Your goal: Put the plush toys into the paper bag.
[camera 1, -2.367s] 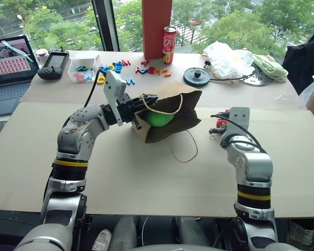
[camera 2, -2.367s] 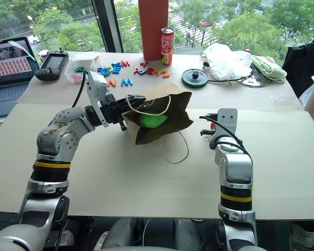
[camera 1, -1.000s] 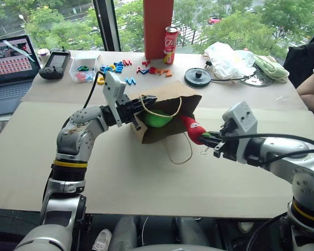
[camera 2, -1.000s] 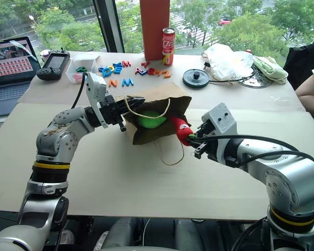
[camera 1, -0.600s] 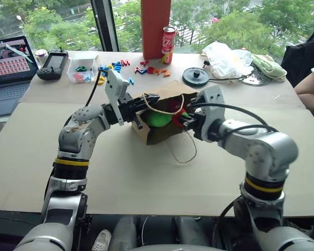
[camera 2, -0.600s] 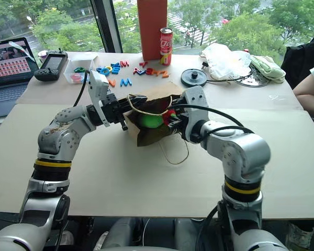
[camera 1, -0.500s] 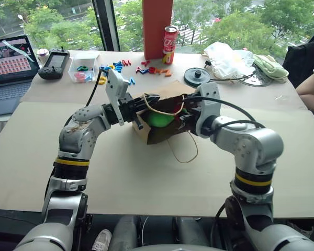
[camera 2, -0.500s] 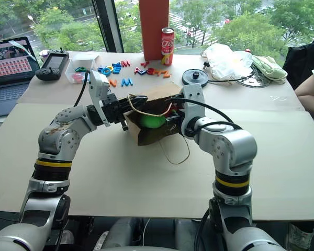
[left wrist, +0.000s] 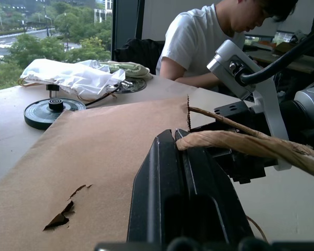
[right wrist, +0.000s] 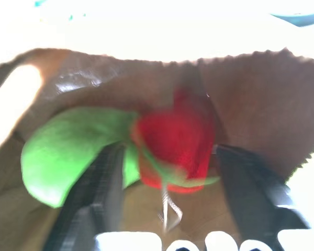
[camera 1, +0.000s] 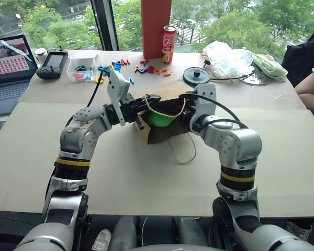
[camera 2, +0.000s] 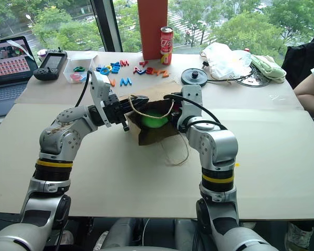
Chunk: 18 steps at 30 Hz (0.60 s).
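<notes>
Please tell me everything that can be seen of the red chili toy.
The red chili toy is small, soft and plush-looking, bright red with a green part at its near end. It sits inside the brown paper bag, right beside the green plush toy; contact between them cannot be confirmed. The two fingers of the right gripper stand apart on either side of it, not pressing it. Its outline is blurred, so finer details are unclear.

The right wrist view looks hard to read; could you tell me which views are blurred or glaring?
Right wrist view: soft and blurred, the red toy and green toy smeared, background above the bag blown out white. Left wrist view: sharp. Eye views: evenly lit, window bright behind.
</notes>
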Available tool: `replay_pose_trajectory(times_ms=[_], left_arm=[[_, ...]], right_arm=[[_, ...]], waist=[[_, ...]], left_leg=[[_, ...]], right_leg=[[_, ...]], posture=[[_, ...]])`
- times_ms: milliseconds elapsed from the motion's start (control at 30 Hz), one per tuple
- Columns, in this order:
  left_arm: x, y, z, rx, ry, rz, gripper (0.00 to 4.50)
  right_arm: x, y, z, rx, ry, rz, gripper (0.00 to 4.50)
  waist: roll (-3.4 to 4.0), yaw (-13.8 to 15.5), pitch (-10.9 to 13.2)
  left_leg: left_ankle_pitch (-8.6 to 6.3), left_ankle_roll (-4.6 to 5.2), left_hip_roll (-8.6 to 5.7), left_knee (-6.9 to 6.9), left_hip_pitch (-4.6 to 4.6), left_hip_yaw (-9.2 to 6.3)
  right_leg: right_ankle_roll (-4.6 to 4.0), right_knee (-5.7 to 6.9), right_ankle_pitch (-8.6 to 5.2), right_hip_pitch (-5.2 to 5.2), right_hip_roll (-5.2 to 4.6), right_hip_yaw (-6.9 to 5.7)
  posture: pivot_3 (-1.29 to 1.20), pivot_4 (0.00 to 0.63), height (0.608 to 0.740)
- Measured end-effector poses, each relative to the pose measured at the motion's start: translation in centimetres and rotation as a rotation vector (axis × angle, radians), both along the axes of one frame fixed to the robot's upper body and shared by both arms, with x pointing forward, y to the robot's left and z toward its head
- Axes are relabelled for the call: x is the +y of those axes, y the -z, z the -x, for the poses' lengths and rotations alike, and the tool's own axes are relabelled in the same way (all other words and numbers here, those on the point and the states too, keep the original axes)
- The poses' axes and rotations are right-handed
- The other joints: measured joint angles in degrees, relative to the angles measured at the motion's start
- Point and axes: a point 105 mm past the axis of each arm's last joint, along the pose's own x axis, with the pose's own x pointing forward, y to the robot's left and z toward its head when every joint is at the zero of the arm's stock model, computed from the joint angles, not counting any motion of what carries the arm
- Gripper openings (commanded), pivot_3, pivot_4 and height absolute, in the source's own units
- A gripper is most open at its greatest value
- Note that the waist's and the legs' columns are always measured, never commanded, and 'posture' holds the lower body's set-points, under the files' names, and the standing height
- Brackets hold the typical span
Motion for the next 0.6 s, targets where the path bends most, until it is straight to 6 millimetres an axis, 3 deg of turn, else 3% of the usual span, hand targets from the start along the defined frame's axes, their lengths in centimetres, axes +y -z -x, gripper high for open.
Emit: replay_pose_trajectory(times_ms=[33, 233, 400, 600], left_arm=[[0.0, 0.0, 0.0, 0.000, 0.000, 0.000, 0.00], [0.0, 0.0, 0.0, 0.000, 0.000, 0.000, 0.00], [-0.1, 0.3, 0.1, 0.005, 0.003, -0.003, 0.00], [-0.3, 0.4, 0.1, 0.009, 0.010, -0.005, 0.00]], right_arm=[[0.0, -0.1, 0.1, -0.001, -0.006, -0.006, 4.42], [-0.7, -1.4, 1.3, -0.015, -0.064, -0.026, 4.42], [-2.1, -3.2, 3.9, -0.059, -0.188, 0.031, 4.42], [0.8, 0.7, 8.4, 0.066, -0.456, 0.064, 4.42]], waist=[[0.00, 0.01, 0.00], [0.00, 0.11, 0.00], [0.01, 0.31, 0.01], [0.01, -0.23, 0.01]], left_leg=[[0.00, 0.00, 0.00, 0.00, 0.00, 0.00], [0.00, 0.00, -0.01, -0.01, -0.02, -0.01], [-0.02, 0.02, -0.03, -0.01, -0.03, -0.03], [-0.02, 0.03, 0.02, -0.01, 0.04, -0.08]], right_leg=[[0.00, 0.01, 0.00, 0.00, 0.00, 0.00], [0.00, 0.00, 0.00, 0.02, -0.02, -0.02], [0.00, -0.07, 0.00, 0.05, -0.05, -0.04], [-0.02, -0.26, -0.01, 0.03, 0.05, 0.01]], posture=[[0.00, 0.150, 0.739], [0.00, 0.150, 0.739], [0.00, 0.150, 0.739], [0.00, 0.150, 0.739]])
